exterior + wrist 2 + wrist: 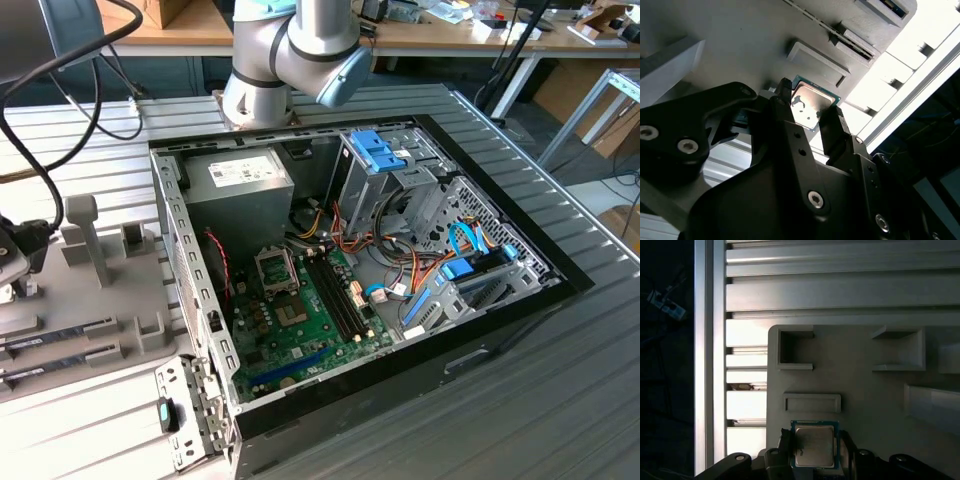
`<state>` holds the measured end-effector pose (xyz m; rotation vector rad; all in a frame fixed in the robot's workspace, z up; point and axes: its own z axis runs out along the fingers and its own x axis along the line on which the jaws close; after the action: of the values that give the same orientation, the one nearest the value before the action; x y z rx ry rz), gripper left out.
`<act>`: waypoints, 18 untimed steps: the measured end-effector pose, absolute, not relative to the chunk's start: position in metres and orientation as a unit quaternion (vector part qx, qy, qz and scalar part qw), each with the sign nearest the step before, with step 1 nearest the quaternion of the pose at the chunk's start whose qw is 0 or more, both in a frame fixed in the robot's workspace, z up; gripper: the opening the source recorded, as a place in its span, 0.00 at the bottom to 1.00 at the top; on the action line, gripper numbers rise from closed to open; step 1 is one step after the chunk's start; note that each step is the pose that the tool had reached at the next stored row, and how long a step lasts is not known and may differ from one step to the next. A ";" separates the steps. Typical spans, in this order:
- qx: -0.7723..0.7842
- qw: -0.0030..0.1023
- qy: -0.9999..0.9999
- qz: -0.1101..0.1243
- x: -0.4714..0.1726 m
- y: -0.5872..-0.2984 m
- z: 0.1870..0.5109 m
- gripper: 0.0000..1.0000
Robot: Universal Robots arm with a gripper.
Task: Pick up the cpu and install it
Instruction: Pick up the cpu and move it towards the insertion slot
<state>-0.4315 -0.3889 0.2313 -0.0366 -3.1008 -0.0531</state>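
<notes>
The cpu (pixel 814 445), a flat square chip with a silver-grey top and thin green rim, sits between my gripper's (pixel 814 440) two black fingers (pixel 784 446) over the grey parts holder (pixel 865 400). In the second wrist view the cpu (pixel 810 106) is flanked by both fingers (pixel 832 125), which press against its opposite edges, so my gripper (pixel 809 109) is shut on it. In the exterior view the motherboard's socket frame (pixel 277 268) lies inside the open computer case (pixel 190 250), well to the exterior view's right of the holder (pixel 105 290).
Memory sticks (pixel 60 335) lie in the holder's slots, and upright posts (pixel 85 235) rise from it. A grey power supply box (pixel 240 190), cables and drive cages (pixel 400 170) fill the case. The arm's base (pixel 290 50) stands behind the case, and a black cable (pixel 50 150) loops across the ribbed table.
</notes>
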 end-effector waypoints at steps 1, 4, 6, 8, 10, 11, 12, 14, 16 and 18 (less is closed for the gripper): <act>-0.012 0.020 -1.000 -0.017 -0.431 -0.389 0.232 0.47; -0.012 0.020 -1.000 -0.017 -0.431 -0.389 0.232 0.47; -0.012 0.020 -1.000 -0.017 -0.431 -0.389 0.233 0.47; -0.012 0.020 -1.000 -0.017 -0.431 -0.389 0.234 0.47; -0.012 0.020 -1.000 -0.017 -0.431 -0.389 0.234 0.47; -0.012 0.020 -1.000 -0.017 -0.431 -0.389 0.235 0.47; -0.012 0.020 -1.000 -0.017 -0.431 -0.389 0.235 0.47; -0.012 0.020 -1.000 -0.017 -0.431 -0.389 0.235 0.47; -0.012 0.020 -1.000 -0.017 -0.431 -0.389 0.236 0.47; -0.012 0.020 -1.000 -0.017 -0.431 -0.389 0.237 0.47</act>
<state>-0.4315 -0.3889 0.2368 -0.0365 -3.1008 -0.0531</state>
